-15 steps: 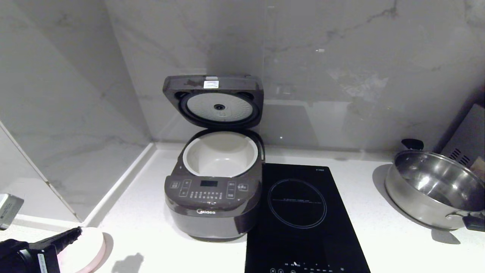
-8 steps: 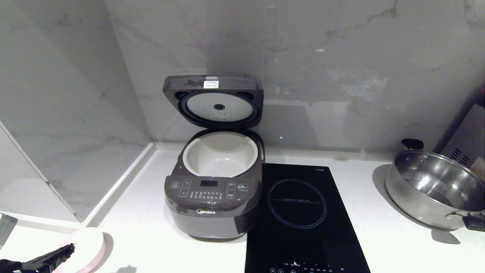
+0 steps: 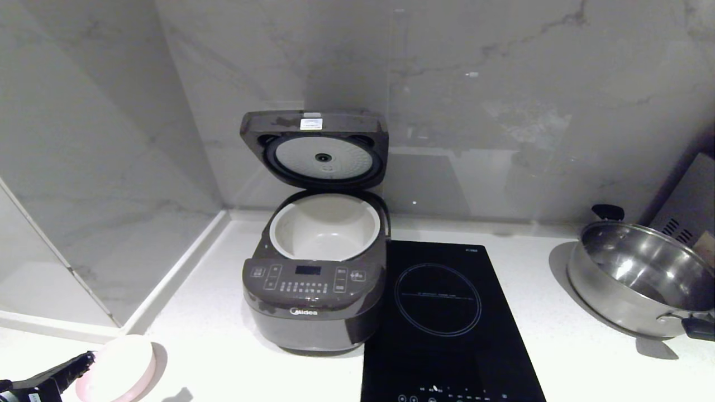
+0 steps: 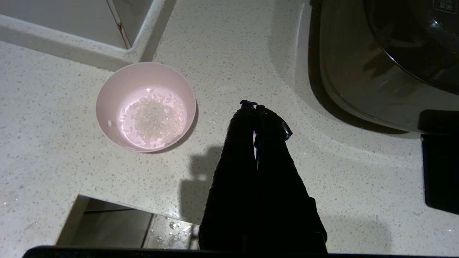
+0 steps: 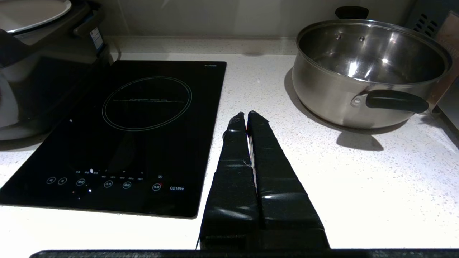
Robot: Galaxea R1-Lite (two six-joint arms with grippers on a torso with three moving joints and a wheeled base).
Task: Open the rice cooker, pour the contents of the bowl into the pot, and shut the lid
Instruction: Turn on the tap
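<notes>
Head view: the cooker [image 3: 315,290] stands near the tabletop's back left corner, lid [image 3: 316,146] up, pot [image 3: 325,228] bare. The bowl [image 3: 120,365] sits by the front left edge, the left hand [image 3: 84,360] just beside it.

Left wrist view: that hand [image 4: 255,107] is closed on nothing, apart from the bowl [image 4: 107,104]. A thin layer of rice [image 4: 152,116] (light load) lies inside; the smooth wall looks slippery, so pinching the rim seems best.

Right wrist view: the right hand [image 5: 246,115] is closed, empty, at the front edge.
</notes>
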